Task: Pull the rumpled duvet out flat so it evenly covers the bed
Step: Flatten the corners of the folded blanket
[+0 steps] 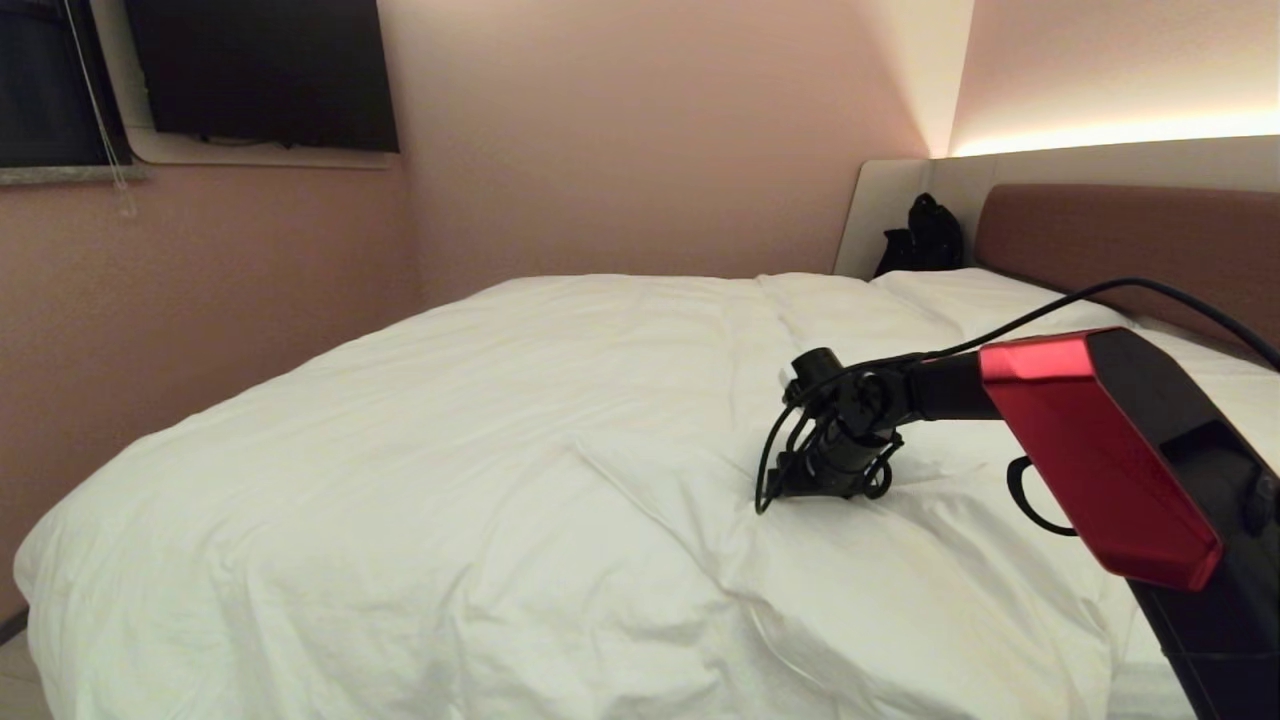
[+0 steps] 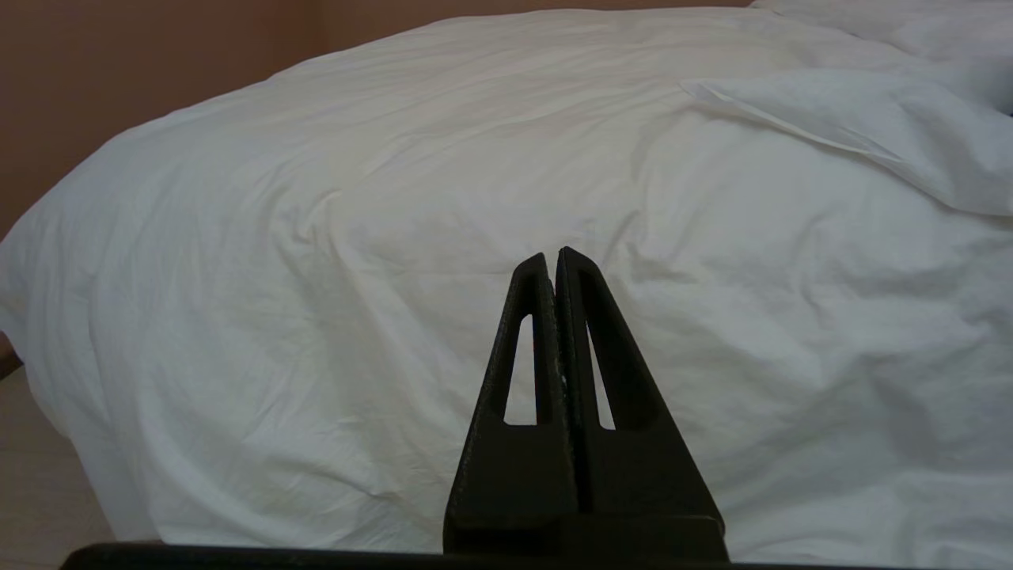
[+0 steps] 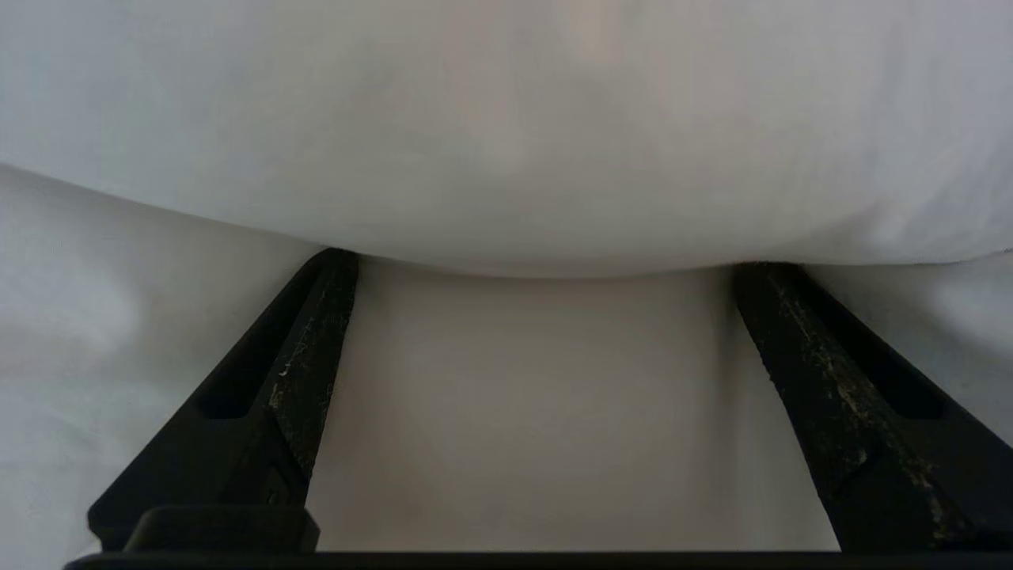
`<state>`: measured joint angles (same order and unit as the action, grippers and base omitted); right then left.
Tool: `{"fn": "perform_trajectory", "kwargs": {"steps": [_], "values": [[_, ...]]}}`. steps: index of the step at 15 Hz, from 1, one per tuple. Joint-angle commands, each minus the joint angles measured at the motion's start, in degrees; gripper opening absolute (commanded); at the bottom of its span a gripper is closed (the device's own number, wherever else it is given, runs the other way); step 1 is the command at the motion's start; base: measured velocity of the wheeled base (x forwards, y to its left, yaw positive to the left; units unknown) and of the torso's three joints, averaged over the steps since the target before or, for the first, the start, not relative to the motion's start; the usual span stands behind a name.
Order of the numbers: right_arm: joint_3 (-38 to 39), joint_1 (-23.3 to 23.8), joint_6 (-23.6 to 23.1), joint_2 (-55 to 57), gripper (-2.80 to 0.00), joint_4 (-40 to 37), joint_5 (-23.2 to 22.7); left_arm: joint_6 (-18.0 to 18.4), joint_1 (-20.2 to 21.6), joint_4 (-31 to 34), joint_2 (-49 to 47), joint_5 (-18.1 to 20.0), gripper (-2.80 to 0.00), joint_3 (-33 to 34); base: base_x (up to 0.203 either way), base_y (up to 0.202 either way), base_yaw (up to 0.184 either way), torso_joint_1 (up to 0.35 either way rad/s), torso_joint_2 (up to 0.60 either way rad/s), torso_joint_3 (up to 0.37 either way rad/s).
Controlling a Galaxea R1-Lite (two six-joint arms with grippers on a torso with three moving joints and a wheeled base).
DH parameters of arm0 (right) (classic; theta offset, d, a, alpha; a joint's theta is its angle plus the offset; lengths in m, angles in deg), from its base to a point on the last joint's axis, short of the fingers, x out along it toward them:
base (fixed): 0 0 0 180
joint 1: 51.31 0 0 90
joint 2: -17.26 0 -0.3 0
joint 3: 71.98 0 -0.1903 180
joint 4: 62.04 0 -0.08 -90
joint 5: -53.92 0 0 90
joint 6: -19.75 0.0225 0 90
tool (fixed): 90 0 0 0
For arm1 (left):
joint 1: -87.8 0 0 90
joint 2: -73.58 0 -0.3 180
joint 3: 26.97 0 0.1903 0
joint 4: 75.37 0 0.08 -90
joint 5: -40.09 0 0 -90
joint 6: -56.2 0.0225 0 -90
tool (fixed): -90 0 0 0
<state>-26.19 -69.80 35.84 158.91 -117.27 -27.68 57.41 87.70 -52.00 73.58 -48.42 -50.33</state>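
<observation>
**A:** Where's your duvet [image 1: 450,480]?

**B:** Spread over most of the bed [image 1: 1125,245], puffy and creased, with a loose fold lying around four o'clock from its middle. My right gripper [image 1: 800,490] sits on that fold, jaws spread wide, tips pressed into the cloth and holding nothing. My left gripper [image 2: 554,257] is pinched together, empty, parked off the near edge.

**A:** How will it handle?

**B:** Soft, light and bulky, I reckon. I'd pinch a thick ridge of the fold, since a thin layer of cover could slip out.
</observation>
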Motion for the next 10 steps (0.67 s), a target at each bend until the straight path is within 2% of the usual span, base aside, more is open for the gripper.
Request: {"fn": "perform_trajectory", "kwargs": {"steps": [1,4,5,10], "values": [[0.1,0.1,0.1,1.0,0.00,-0.1,0.0,0.0,0.0,0.0,0.0,0.0,-2.80,0.0,0.000,0.000,0.000,0.000,0.00,0.000],[0.2,0.5,0.1,1.4,0.00,-0.3,-0.1,0.0,0.0,0.0,0.0,0.0,-2.80,0.0,0.000,0.000,0.000,0.000,0.00,0.000],[0.2,0.6,0.1,1.6,-2.80,-0.2,-0.1,0.0,0.0,0.0,0.0,0.0,-2.80,0.0,0.000,0.000,0.000,0.000,0.00,0.000],[0.2,0.8,0.8,1.7,-2.80,0.0,-0.2,0.0,0.0,0.0,0.0,0.0,-2.80,0.0,0.000,0.000,0.000,0.000,0.00,0.000]]}}
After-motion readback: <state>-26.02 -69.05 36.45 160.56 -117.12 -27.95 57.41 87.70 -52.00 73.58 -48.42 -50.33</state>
